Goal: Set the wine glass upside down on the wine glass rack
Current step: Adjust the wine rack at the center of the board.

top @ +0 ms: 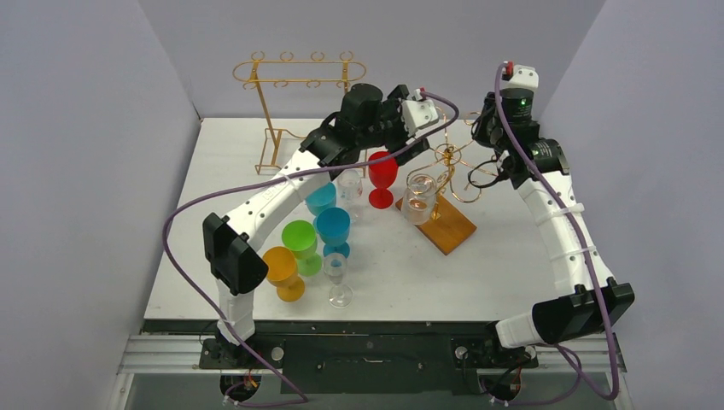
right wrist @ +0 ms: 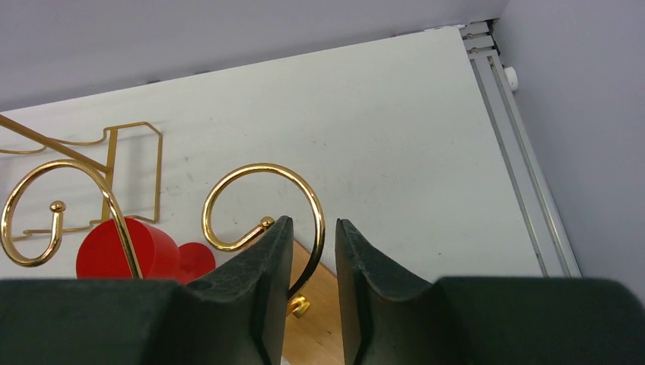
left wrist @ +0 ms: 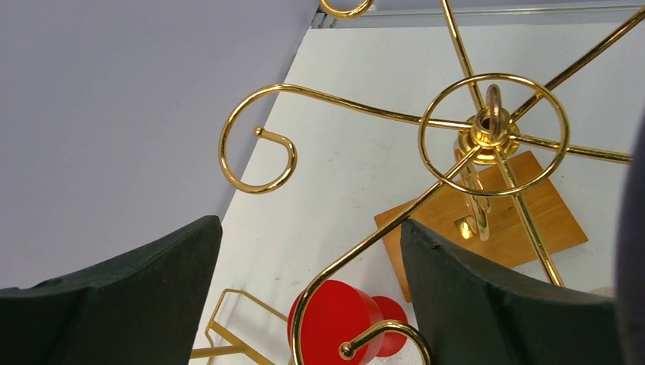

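Glass (top: 420, 198), clear, sits at the rack (top: 450, 159) over the wooden base (top: 452, 231), seemingly hanging foot-up from a gold arm, though from above we cannot be sure. We judge it light, stiff, slippery and easily broken, so we would take it gently by the stem or low on the bowl, never by the rim. Our left gripper (left wrist: 310, 228) stands wide with a gold arm and its curl between its fingers, not gripped; our right gripper (right wrist: 313, 224) is narrowly parted around a gold curl (right wrist: 258, 166), with a gap showing beside the wire.
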Motion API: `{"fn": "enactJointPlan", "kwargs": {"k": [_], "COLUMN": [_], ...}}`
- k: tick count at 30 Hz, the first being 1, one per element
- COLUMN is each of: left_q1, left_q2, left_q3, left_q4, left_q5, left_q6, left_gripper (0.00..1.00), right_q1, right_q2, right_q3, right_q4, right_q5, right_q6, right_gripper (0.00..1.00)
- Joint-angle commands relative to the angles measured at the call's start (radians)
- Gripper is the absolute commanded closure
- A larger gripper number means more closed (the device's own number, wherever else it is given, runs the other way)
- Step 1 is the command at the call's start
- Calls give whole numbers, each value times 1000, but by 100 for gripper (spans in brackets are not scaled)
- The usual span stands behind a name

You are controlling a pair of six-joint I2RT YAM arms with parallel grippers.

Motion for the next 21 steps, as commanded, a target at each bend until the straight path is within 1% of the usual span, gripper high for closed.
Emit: {"fn": "enactJointPlan", "kwargs": {"k": [1, 4, 8, 10, 16, 21], "left_q1": [21, 15, 14, 13, 6, 8], "left_q2": [-70, -88, -117, -128, -107, -38], "left_q3": [32, 52, 60, 50, 52, 188], "left_q4": [37, -9, -57, -66, -34, -55], "left_q5": [-50, -75, -86, -89, -101, -81], "left_q6": [-8, 1, -7, -12, -25, -77], "left_gripper": [12, 3, 1, 3, 4, 4], "right_q1": [-23, -33, -40, -42, -49, -66], "right_q2": [-43, -29, -16, -10, 22, 38], "right_q3": [27, 70, 115, 128, 146, 126], "right_q4": [-68, -83, -97, -101, -113, -102], "right_q5": [-48, -103, -150, -160, -161, -162], "right_q6": [-49, -50, -44, -45, -51, -54], "right_gripper": [71, 63, 57, 54, 55, 58]}}
